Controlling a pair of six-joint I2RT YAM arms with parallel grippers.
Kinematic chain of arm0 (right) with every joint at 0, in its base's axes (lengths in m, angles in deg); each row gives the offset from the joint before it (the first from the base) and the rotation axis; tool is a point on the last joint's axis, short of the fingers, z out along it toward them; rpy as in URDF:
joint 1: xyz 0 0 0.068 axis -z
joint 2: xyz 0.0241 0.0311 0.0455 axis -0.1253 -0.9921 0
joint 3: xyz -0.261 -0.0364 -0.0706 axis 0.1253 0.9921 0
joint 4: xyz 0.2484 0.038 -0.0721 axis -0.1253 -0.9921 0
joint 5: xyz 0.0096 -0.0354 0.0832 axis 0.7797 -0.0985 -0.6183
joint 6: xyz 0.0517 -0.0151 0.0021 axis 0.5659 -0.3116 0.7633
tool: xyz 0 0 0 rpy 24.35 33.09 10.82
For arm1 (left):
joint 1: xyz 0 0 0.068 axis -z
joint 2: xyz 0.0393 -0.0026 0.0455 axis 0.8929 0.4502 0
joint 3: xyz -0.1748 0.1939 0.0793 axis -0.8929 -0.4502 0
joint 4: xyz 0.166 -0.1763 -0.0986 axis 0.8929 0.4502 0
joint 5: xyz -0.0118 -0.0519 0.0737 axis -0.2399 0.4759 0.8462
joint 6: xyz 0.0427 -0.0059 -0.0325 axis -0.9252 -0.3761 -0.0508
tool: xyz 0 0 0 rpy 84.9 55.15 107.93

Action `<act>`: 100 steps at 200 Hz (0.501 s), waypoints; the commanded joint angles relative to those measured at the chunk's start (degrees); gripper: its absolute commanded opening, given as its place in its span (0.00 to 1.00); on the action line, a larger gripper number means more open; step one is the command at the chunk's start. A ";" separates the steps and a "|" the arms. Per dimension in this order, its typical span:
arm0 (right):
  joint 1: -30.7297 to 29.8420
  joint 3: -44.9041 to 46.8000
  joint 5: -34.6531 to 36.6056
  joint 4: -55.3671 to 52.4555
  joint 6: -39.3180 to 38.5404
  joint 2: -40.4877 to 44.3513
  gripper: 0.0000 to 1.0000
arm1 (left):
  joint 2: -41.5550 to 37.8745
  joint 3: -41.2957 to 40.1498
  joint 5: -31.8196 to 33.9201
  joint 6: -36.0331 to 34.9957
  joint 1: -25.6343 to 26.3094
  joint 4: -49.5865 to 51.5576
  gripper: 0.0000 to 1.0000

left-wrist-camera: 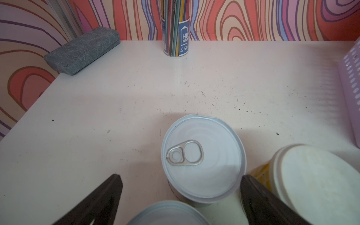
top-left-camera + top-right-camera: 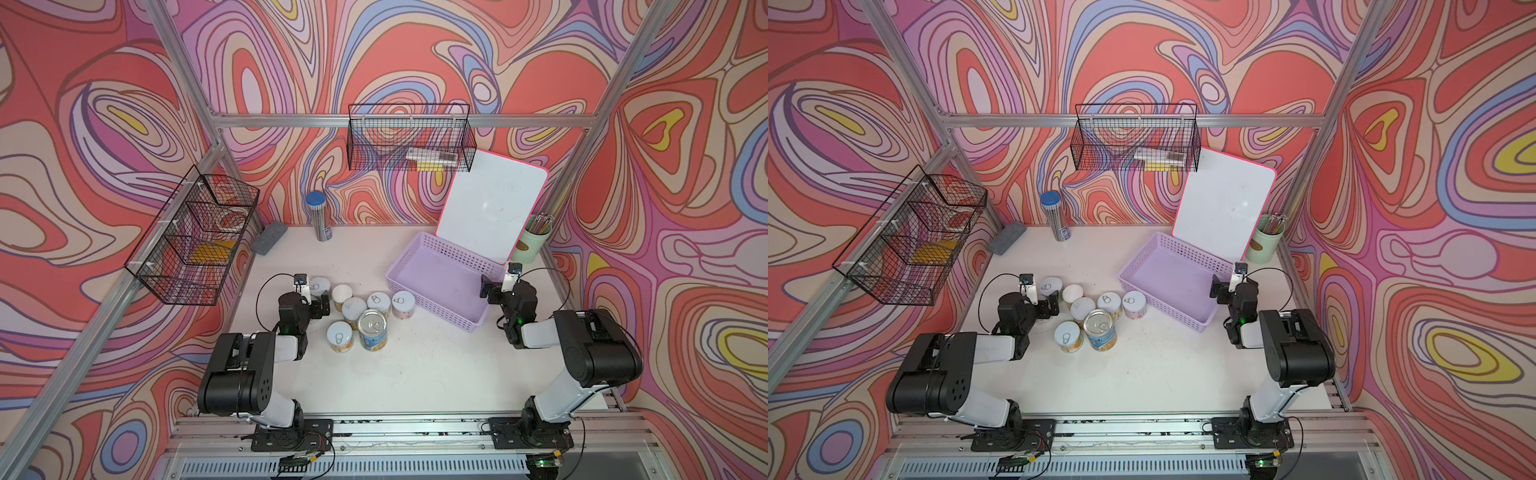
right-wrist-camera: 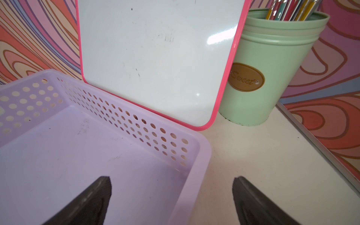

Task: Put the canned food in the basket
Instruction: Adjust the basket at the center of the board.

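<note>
Our left fingers (image 1: 101, 200) stand wide apart and grip nothing. Nearest, low in the gap between them, we see the lid of one can (image 1: 169, 214). Just past the tips, also in the gap, a tabbed can (image 1: 202, 157) stands upright on the desk (image 1: 116, 97). Just outside the finger on the basket side stands a cream-lidded can (image 1: 311, 179). In both top views the other cans (image 2: 378, 303) cluster close beside these fingers, a blue can (image 2: 372, 330) the largest among them; all stand on the desk, outside the basket. Far beyond the tips, against the wall, we see a grey eraser (image 1: 81, 50) and a pencil tube (image 1: 176, 39). Our right fingers (image 3: 87, 202) are likewise spread, and only the near corner of the basket (image 3: 202, 155) lies between them: one finger hangs over its floor, its mate over the desk just outside the wall. Past the tips, behind the basket's far wall, leans a whiteboard (image 3: 155, 58), and beside it stands a green cup (image 3: 272, 68) of pencils.
</note>
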 commanded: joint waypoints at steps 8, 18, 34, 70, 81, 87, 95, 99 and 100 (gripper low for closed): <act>0.21 0.45 -1.24 0.68 -0.69 1.20 0.98 | -2.73 -0.25 0.46 -0.25 0.07 -0.67 0.99; 0.19 0.81 -0.62 0.53 -0.54 2.02 0.98 | -4.22 -0.45 1.04 -0.06 0.07 0.19 0.99; 0.21 0.95 0.00 -0.76 -0.21 3.80 0.98 | -7.36 -0.24 2.21 0.49 0.15 3.50 0.99; 0.21 -0.15 0.95 -9.74 1.73 10.14 0.99 | -14.71 -0.19 6.49 2.17 1.21 10.50 0.99; 0.16 0.20 0.65 -11.09 2.22 12.00 0.98 | -16.69 -0.12 8.21 2.11 2.16 12.21 0.99; 0.18 0.17 0.57 -12.09 2.64 12.99 0.98 | -17.74 0.07 9.28 2.04 2.85 13.49 0.99; 0.16 0.09 0.81 -13.55 3.17 14.29 0.99 | -19.10 0.44 10.77 1.88 3.90 15.03 0.99; 0.16 -0.08 0.92 -14.40 3.47 14.84 0.99 | -19.76 0.63 11.51 1.87 4.48 15.86 0.99; 0.16 -0.09 0.96 -14.65 3.54 15.05 0.99 | -19.94 0.71 11.76 1.87 4.56 15.97 0.99</act>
